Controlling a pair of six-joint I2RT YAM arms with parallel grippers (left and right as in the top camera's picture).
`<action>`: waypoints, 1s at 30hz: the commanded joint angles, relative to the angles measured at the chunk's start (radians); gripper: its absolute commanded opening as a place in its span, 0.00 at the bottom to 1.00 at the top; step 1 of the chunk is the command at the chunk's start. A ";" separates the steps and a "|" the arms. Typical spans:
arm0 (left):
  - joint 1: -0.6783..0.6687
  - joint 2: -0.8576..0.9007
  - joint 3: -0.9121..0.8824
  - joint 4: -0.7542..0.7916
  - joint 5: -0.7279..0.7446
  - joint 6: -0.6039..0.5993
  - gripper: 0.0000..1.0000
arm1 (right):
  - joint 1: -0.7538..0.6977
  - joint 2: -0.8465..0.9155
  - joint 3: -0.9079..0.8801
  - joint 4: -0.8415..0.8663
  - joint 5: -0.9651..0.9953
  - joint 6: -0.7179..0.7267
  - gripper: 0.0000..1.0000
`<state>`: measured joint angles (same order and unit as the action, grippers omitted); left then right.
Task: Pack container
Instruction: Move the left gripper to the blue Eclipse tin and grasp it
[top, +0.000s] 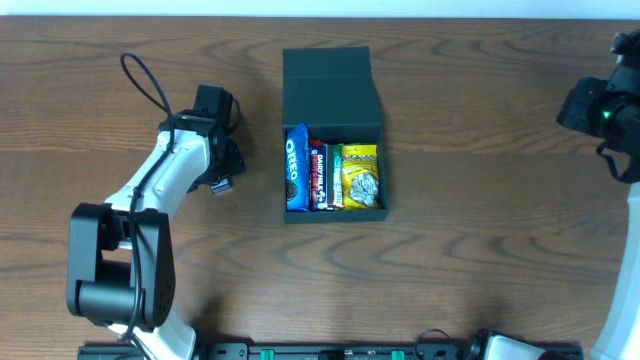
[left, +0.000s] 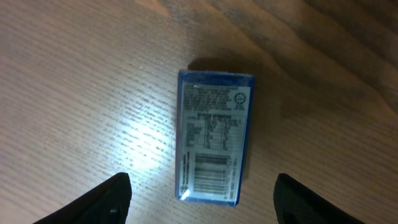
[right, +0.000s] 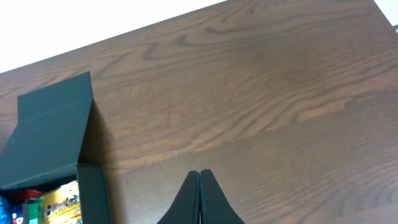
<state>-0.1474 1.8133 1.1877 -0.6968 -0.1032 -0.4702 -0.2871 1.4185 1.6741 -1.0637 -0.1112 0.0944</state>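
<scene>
The container (top: 333, 85) is a dark teal-black box in the middle of the table, its flap lid folded back. Inside lie a blue Oreo packet (top: 295, 167), a dark red-and-black packet (top: 322, 175) and a yellow packet (top: 360, 175). A small blue packet (left: 214, 137) lies flat on the wood, barcode side up, left of the container. My left gripper (left: 202, 182) is open above its near end, one finger on each side with clear gaps. My right gripper (right: 199, 175) is shut and empty, over bare wood at the far right (top: 580, 108).
The right wrist view shows the container's raised lid (right: 50, 127) and near wall (right: 93, 193) at its left edge. The table's far edge (right: 124, 28) runs close behind the container.
</scene>
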 joint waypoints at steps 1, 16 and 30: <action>0.005 0.040 -0.009 0.003 0.019 0.030 0.74 | -0.007 -0.006 0.000 -0.004 0.006 0.001 0.02; 0.070 0.085 -0.009 0.055 0.104 0.057 0.71 | -0.007 -0.006 0.000 -0.002 0.006 0.001 0.02; 0.070 0.117 -0.009 0.077 0.134 0.090 0.54 | -0.007 -0.006 0.000 0.001 0.006 0.001 0.02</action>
<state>-0.0803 1.9167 1.1858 -0.6201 0.0246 -0.3927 -0.2871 1.4185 1.6741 -1.0622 -0.1112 0.0944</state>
